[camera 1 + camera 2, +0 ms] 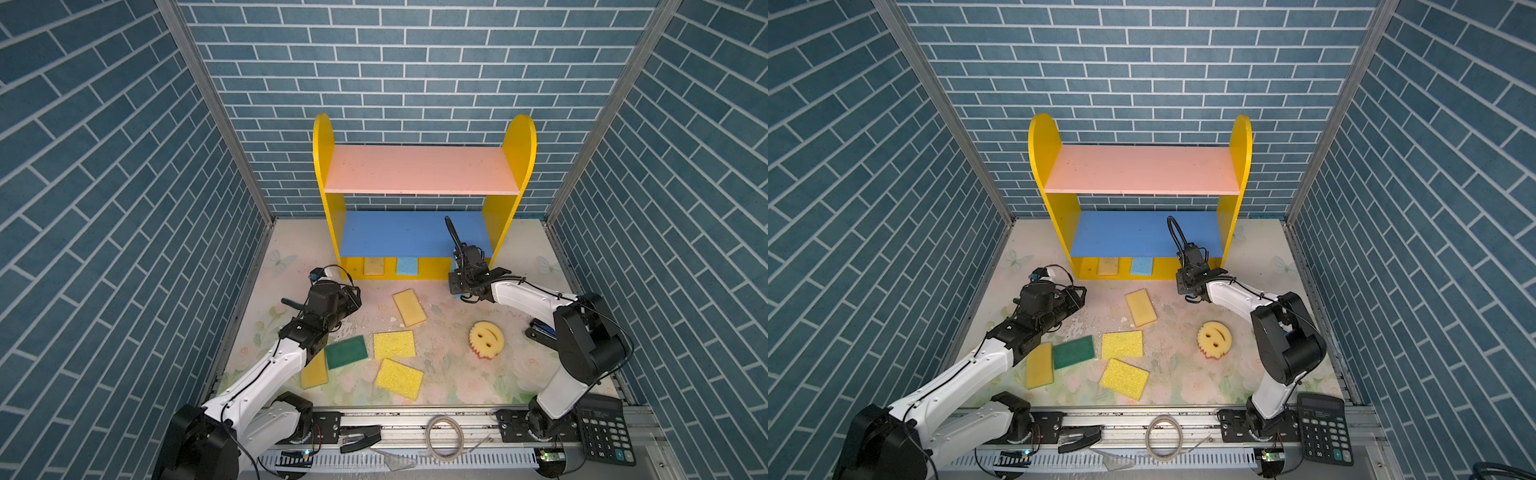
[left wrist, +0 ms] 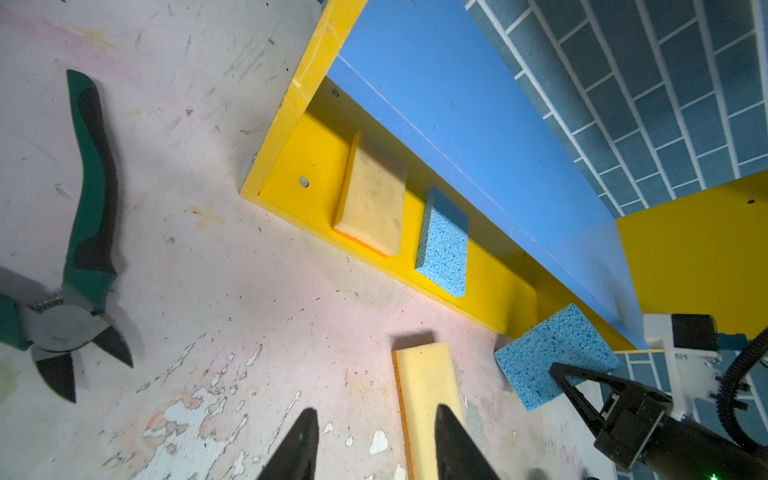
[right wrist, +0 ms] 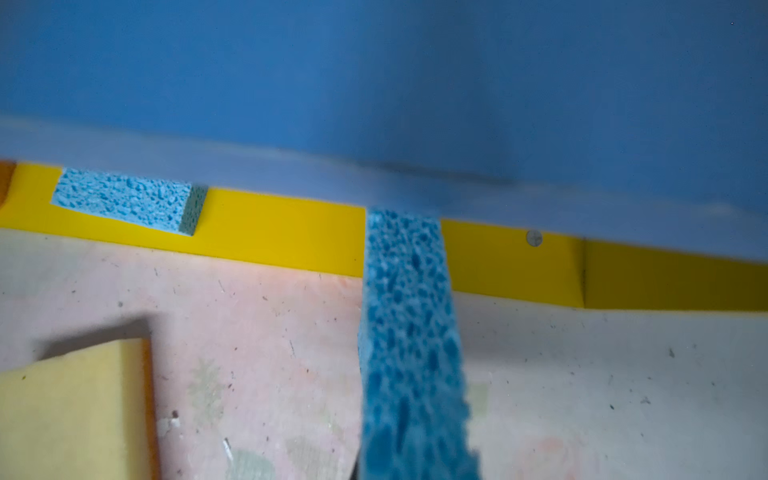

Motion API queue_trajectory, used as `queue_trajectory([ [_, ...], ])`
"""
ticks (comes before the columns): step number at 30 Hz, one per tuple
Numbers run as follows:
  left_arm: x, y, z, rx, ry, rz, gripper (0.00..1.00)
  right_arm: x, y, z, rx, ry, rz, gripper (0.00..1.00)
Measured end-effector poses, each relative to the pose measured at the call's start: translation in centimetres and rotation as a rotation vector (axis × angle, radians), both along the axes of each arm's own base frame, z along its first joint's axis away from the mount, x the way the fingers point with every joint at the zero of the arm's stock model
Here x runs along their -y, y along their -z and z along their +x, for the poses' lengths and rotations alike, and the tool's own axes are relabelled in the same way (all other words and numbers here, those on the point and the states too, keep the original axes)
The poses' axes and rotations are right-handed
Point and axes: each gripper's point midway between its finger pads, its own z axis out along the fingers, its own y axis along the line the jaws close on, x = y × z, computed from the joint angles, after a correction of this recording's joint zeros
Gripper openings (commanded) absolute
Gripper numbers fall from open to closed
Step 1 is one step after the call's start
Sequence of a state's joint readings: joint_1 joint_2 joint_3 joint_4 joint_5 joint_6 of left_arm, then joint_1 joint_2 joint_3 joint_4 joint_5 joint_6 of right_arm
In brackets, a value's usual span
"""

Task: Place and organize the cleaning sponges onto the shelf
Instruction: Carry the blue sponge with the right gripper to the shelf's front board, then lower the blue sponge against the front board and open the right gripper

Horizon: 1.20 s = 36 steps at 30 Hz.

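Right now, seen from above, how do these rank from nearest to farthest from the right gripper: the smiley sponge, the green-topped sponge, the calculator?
In a top view, from the right gripper, which holds a blue sponge:
1. Smiley sponge, close by on the right side.
2. Green-topped sponge, across on the left side.
3. Calculator, at the front right corner.

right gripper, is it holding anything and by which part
Yes: the right gripper is shut on a light blue sponge, pinching one edge across its flat faces; the rest sticks out toward the shelf.

Edge-on blue sponge before yellow shelf base, beneath blue board
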<state>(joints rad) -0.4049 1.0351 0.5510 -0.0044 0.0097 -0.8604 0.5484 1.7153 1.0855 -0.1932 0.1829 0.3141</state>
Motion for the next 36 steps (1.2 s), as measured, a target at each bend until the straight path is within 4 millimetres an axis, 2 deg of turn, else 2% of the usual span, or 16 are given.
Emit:
queue_trajectory([
  [9,0.1,0.1,-0.1,-0.002,0.006,0.007,0.47,-3.7,-1.4,0.3,0.006,-0.087,0.203,0.0],
  [12,0.1,0.1,-0.1,-0.002,0.009,0.014,0.47,-4.3,-1.6,0.1,-0.005,-0.104,0.234,0.0],
  [14,0.1,0.0,0.0,0.001,0.007,0.016,0.47,-4.1,-1.4,0.1,-0.01,-0.099,0.227,0.0],
  [16,0.1,0.0,0.0,0.001,0.006,0.016,0.47,-3.7,-1.0,0.2,-0.015,-0.088,0.215,0.04],
  [22,-0.3,-0.2,-0.3,0.005,-0.003,0.03,0.47,-2.1,1.3,1.0,-0.033,-0.035,0.137,0.27],
  [24,-0.5,-0.5,-0.4,0.011,-0.009,0.033,0.48,-2.0,1.2,1.9,-0.021,-0.023,0.115,0.34],
  [27,-0.7,-0.7,-0.5,0.017,-0.015,0.036,0.48,-1.5,1.2,2.6,-0.009,0.003,0.083,0.37],
  [33,-0.9,-0.3,-0.4,0.012,-0.02,0.054,0.48,0.1,1.3,2.5,-0.006,0.064,0.039,0.46],
  [36,-0.9,0.2,-0.2,-0.004,-0.016,0.071,0.48,1.2,1.4,1.5,-0.01,0.102,0.037,0.51],
])
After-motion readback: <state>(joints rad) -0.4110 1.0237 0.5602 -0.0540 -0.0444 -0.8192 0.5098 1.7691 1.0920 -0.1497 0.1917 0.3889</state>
